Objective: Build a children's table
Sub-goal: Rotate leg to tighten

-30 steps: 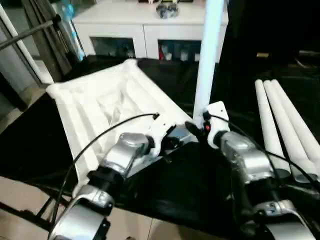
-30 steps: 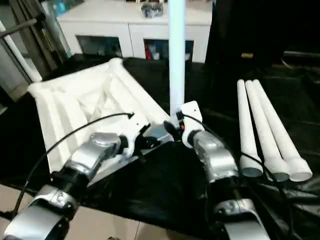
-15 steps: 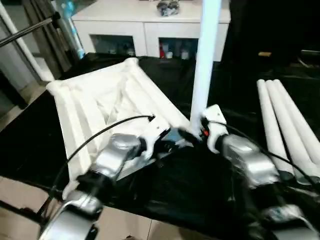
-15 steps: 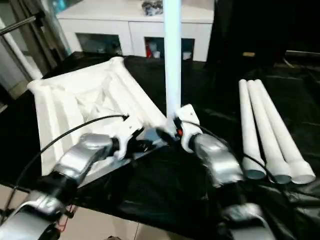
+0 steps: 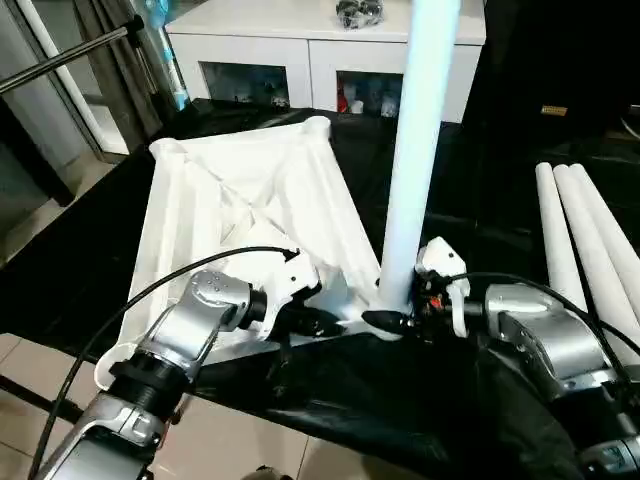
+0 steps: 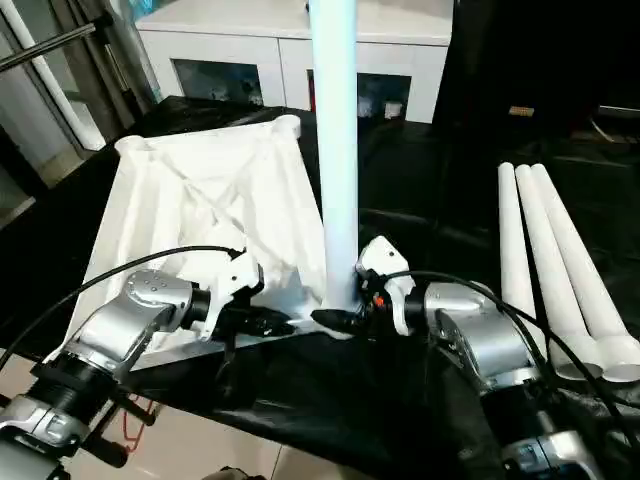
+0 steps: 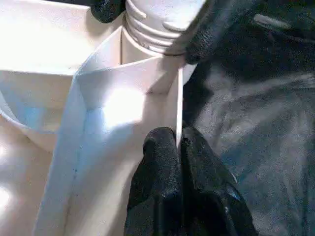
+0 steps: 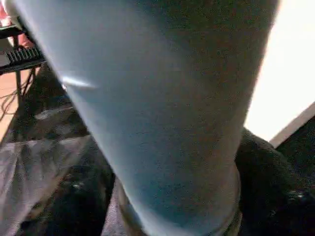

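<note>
The white tabletop [image 5: 250, 200] lies upside down on the black cloth, ribbed underside up. One white leg [image 5: 415, 150] stands upright in its near right corner socket. My right gripper [image 5: 395, 320] is shut on the leg's base just above the socket; the right wrist view looks up along the leg [image 8: 162, 98] from close by. My left gripper [image 5: 325, 322] is shut on the tabletop's thin near rim [image 7: 178, 108] beside that corner, its black fingers [image 7: 162, 162] pinching the edge. The leg's ridged foot [image 7: 157, 29] sits in the socket right behind.
Three loose white legs [image 5: 585, 250] lie side by side on the cloth at the right. A white cabinet with glass doors [image 5: 320, 60] stands behind the table. A metal pole [image 5: 60, 65] crosses the far left. Tiled floor [image 5: 30, 400] shows past the near table edge.
The whole picture has shifted, so the camera moved. Both grippers stay at the same corner, left on the rim, right on the leg's base. My right forearm now reaches in more from the side.
</note>
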